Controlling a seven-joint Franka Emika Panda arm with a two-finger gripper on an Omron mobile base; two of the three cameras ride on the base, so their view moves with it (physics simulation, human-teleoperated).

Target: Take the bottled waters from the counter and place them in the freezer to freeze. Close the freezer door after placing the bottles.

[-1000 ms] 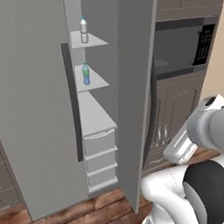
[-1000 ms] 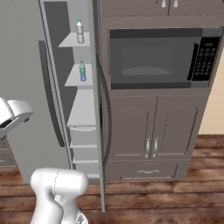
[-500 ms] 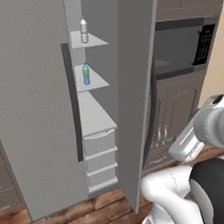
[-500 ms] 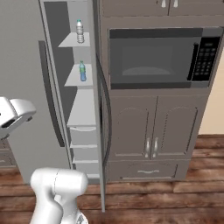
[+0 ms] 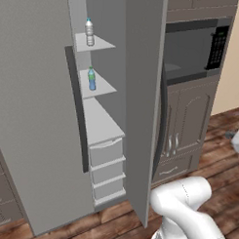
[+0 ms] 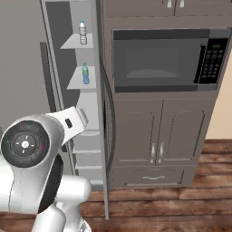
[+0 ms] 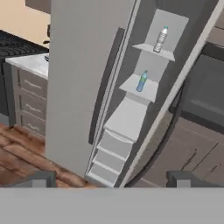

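No readable text: bottle label (image 5: 89,34) and microwave keypad (image 6: 211,59) too blurred.

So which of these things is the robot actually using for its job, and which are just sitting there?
Part of the job:
- clear bottle on the top freezer shelf
- blue bottle on the shelf below
- freezer
- freezer door, standing open
- gripper, open and holding nothing
- counter

Just there:
- microwave
- cabinet doors under it
- stove
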